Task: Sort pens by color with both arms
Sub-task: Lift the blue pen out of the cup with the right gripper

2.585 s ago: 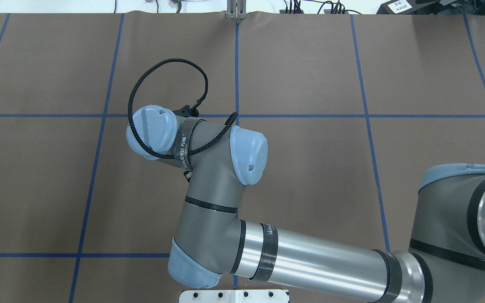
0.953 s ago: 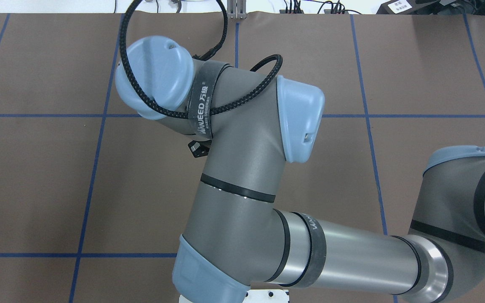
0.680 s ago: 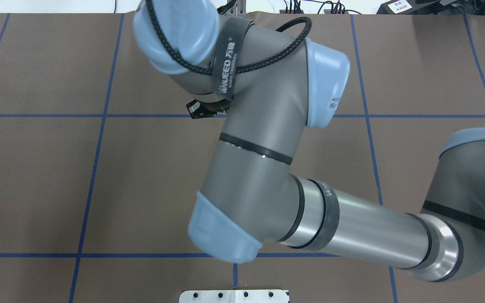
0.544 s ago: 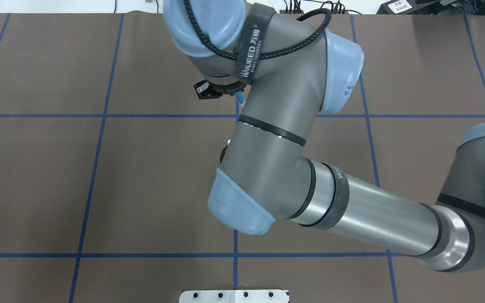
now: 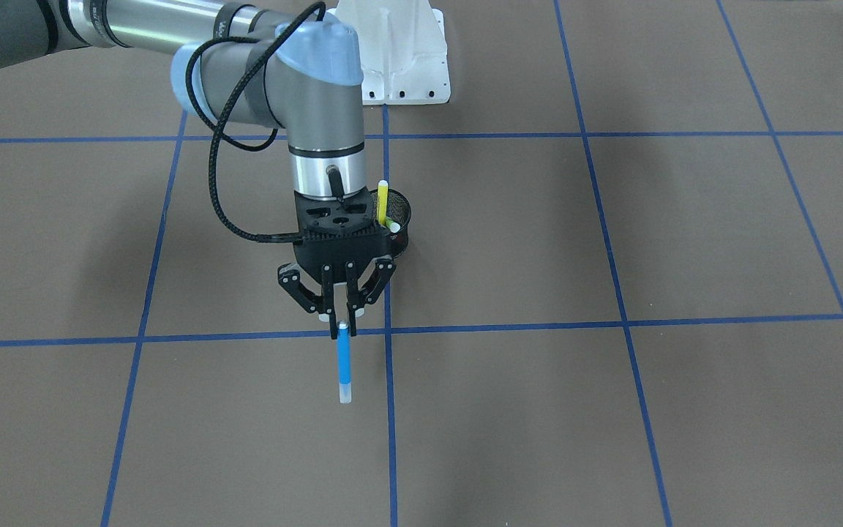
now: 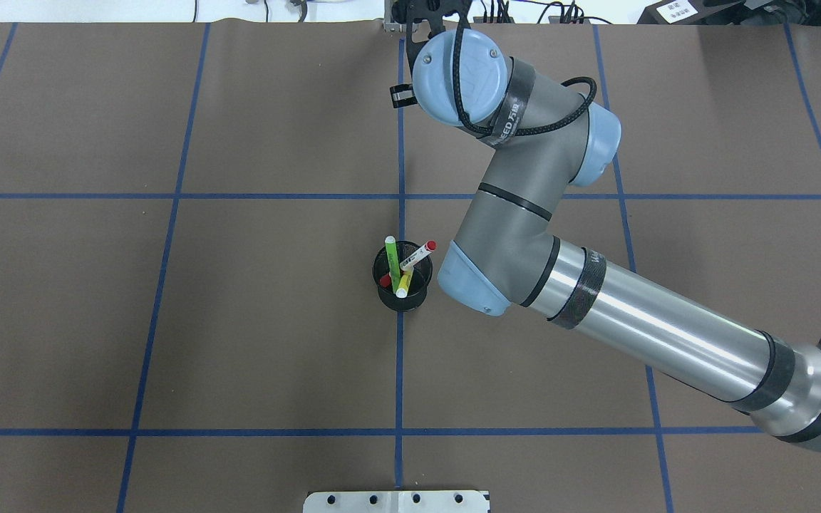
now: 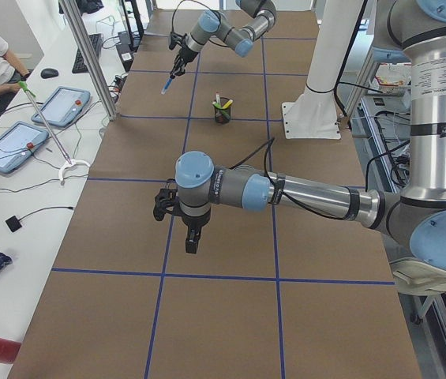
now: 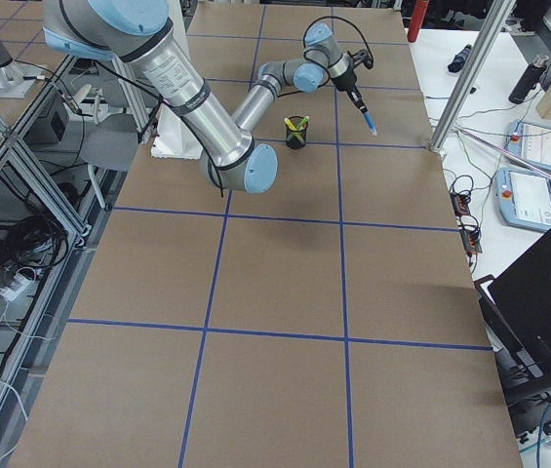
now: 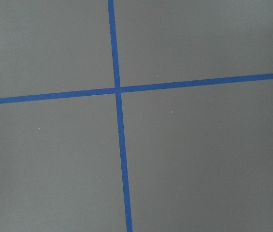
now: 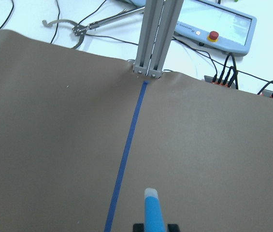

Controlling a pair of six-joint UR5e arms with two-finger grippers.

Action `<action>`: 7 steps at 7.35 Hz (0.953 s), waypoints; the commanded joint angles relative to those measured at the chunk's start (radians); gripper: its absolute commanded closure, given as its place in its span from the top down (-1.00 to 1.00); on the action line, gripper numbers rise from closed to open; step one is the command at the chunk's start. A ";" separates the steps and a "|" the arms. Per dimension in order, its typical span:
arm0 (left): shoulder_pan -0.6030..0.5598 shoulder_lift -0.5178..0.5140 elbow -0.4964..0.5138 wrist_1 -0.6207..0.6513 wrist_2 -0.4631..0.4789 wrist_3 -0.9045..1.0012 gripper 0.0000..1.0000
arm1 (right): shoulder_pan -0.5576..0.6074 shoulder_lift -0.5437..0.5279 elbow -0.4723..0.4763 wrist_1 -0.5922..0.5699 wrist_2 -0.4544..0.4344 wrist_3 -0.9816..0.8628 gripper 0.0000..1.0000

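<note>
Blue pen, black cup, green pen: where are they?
blue pen point(image 5: 345, 359), front-facing view, middle of its blue barrel.
black cup point(image 6: 402, 303), overhead view, its near outer wall.
green pen point(image 6: 393, 263), overhead view, middle of its barrel.

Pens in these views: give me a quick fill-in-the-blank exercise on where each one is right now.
1. The right gripper is shut on a marker pen whose barrel is ____.
2. The black mesh cup holds ____ pens.
3. Beside the green pen and the yellow pen in that cup leans a white pen whose caps are ____.

Missing words: blue; three; red.
</note>
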 commanded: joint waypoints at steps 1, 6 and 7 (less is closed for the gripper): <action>0.000 -0.017 0.003 -0.001 0.002 -0.002 1.00 | -0.009 -0.086 -0.096 0.220 -0.173 0.040 -1.00; 0.000 -0.031 0.023 0.001 0.003 -0.002 1.00 | -0.133 -0.233 -0.144 0.476 -0.428 0.064 -1.00; 0.000 -0.031 0.022 0.001 0.003 -0.002 1.00 | -0.136 -0.232 -0.147 0.476 -0.436 0.064 -1.00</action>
